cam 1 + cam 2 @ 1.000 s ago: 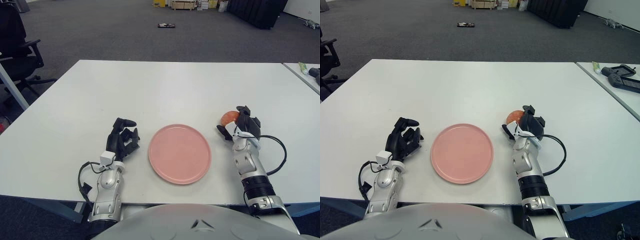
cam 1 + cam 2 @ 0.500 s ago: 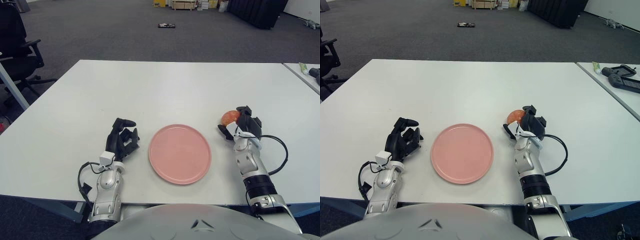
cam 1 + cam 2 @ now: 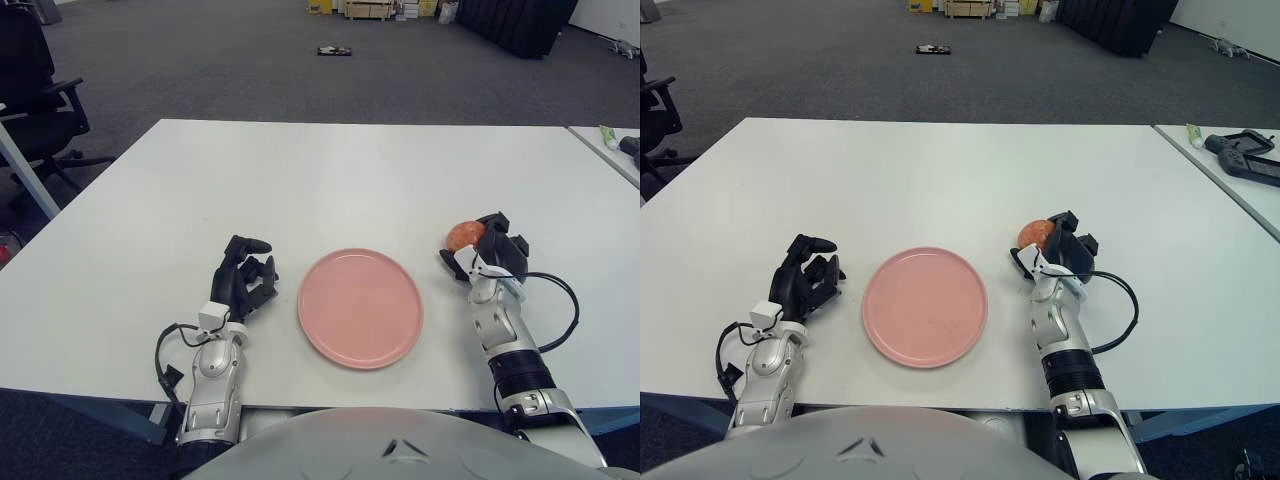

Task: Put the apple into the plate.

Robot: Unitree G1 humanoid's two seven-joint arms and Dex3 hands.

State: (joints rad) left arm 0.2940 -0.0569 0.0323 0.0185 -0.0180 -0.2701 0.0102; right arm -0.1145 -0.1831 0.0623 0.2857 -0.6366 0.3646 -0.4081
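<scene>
The apple (image 3: pixel 462 235) sits on the white worktop (image 3: pixel 330 180), to the right of the pink plate (image 3: pixel 360 307) and a little behind its far edge, clearly apart from the rim. The right hand (image 3: pixel 490 258) is just at the apple from the near side, and its dark fingers (image 3: pixel 497 224) curl around the right and near side of the fruit; they seem to touch it, but I cannot tell if the grasp is already firm. The left hand (image 3: pixel 243 280) shows beside the plate on its left side, with its fingers curled together and holding nothing. The step in hand, as I judge it, is to finish the grasp of the apple. To do it well, the fingers should close around the widest part of the apple, with the thumb opposite the other two, because a round smooth fruit can roll away if it is pushed from one side only. After that, the hand should lift it straight up before moving left, so it passes over the plate rim and is lowered near the middle.
</scene>
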